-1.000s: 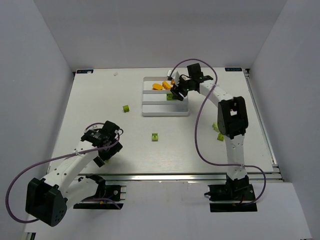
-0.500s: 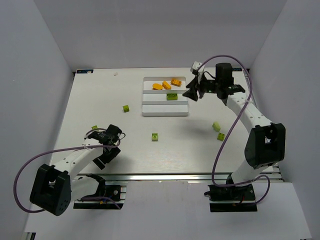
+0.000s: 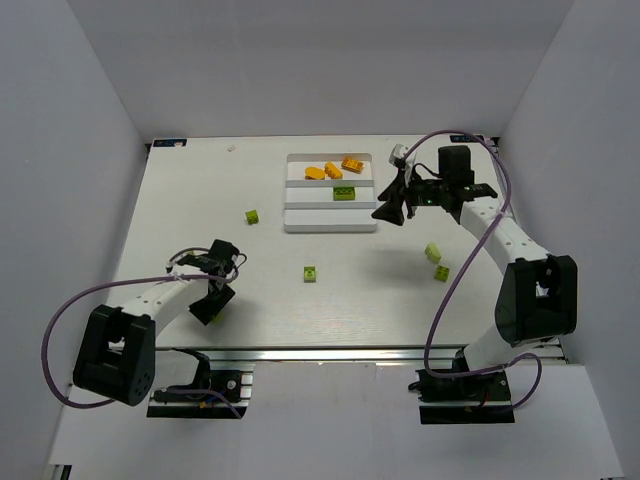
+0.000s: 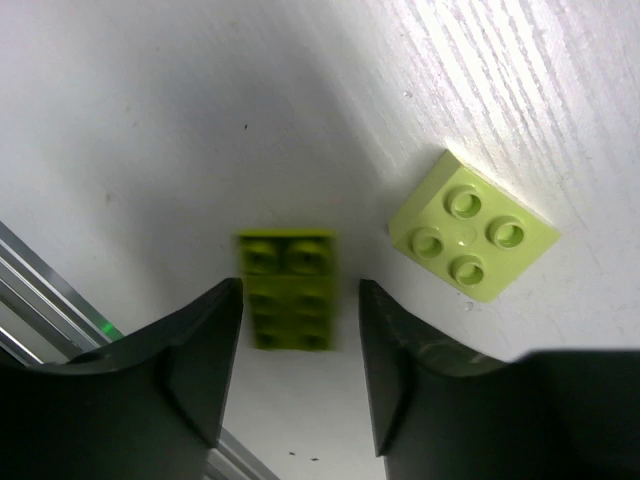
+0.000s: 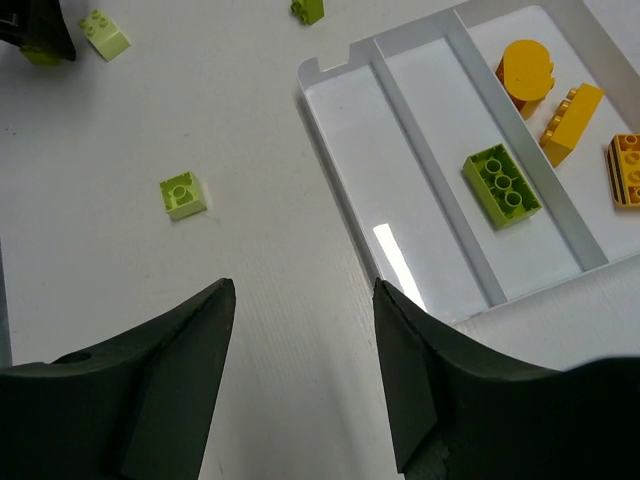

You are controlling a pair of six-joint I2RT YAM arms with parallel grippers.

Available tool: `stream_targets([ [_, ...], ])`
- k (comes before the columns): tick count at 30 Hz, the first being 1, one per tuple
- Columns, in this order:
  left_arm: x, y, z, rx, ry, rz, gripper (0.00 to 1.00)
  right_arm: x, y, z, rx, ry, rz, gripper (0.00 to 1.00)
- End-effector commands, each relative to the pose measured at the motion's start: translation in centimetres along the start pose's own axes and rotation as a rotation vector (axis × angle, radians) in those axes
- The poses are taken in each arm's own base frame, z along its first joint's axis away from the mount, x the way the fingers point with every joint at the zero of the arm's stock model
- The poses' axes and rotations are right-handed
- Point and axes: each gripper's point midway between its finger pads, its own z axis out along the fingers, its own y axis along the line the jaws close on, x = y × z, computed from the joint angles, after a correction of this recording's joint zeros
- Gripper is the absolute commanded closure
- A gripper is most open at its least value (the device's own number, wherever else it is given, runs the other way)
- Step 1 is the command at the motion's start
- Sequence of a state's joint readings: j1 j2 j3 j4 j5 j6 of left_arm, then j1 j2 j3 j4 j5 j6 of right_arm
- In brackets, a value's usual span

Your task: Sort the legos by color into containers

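Note:
The white tray (image 3: 330,218) has three long containers. Three orange legos (image 3: 333,169) lie in the far one and a green lego (image 3: 344,193) in the middle one. Near the front left, my left gripper (image 3: 208,303) points down at the table. Its jaws stand a little apart around the near end of a green 2x4 lego (image 4: 288,290), with a gap on the right side. A lime 2x2 lego (image 4: 472,226) lies just beside it. My right gripper (image 3: 388,212) hangs open and empty just right of the tray (image 5: 380,170).
Loose green legos lie left of the tray (image 3: 253,216), in the table's middle (image 3: 310,273), and as a pair at the right (image 3: 432,252), (image 3: 441,272). The metal rail (image 3: 350,352) runs along the front edge, close to my left gripper.
My left gripper lowered over the green lego and its jaws narrowed around it. My right arm swung off the tray to its right side, empty.

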State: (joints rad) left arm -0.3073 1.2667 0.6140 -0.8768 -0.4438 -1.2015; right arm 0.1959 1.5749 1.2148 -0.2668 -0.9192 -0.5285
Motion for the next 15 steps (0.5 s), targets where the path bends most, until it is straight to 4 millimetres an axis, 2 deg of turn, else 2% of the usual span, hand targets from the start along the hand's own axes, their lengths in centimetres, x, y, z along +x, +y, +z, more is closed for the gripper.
stream_targets([
  [1, -0.7, -0.2, 0.3, -0.001, -0.018, -0.001, 0.42, -1.1, 0.3, -0.9, -0.009, -0.022, -0.021, 0.37],
  [3, -0.8, -0.3, 0.2, 0.014, -0.009, -0.008, 0.52, -0.9, 0.4, -0.9, -0.009, -0.016, -0.013, 0.37],
  [4, -0.9, -0.5, -0.1, 0.031, -0.009, -0.012, 0.61, -0.8, 0.3, -1.0, -0.004, -0.014, -0.011, 0.37],
  [7, -0.7, -0.9, -0.9, 0.067, 0.015, -0.021, 0.74, -0.6, 0.3, -1.2, -0.002, -0.005, -0.004, 0.38],
  [8, -0.6, -1.1, -1.3, 0.09, 0.018, -0.013, 0.82, -0.6, 0.2, -1.3, 0.001, -0.003, -0.006, 0.38],
  [10, -0.8, -2.0, -3.0, 0.172, 0.022, -0.004, 0.89, -0.6, 0.2, -1.5, 0.004, 0.007, -0.007, 0.38],
  [11, -0.8, -2.3, -3.8, 0.201, 0.033, 0.004, 0.97, -0.5, 0.1, -1.7, 0.007, 0.011, -0.01, 0.38],
  [13, -2.1, -4.0, -6.6, 0.333, 0.015, 0.001, 1.0, -0.4, -0.2, -2.0, 0.026, 0.025, -0.003, 0.37],
  [15, -2.3, -5.9, -9.2, 0.471, 0.023, 0.055, 1.0, -0.2, -0.5, -2.2, 0.048, 0.035, 0.006, 0.13],
])
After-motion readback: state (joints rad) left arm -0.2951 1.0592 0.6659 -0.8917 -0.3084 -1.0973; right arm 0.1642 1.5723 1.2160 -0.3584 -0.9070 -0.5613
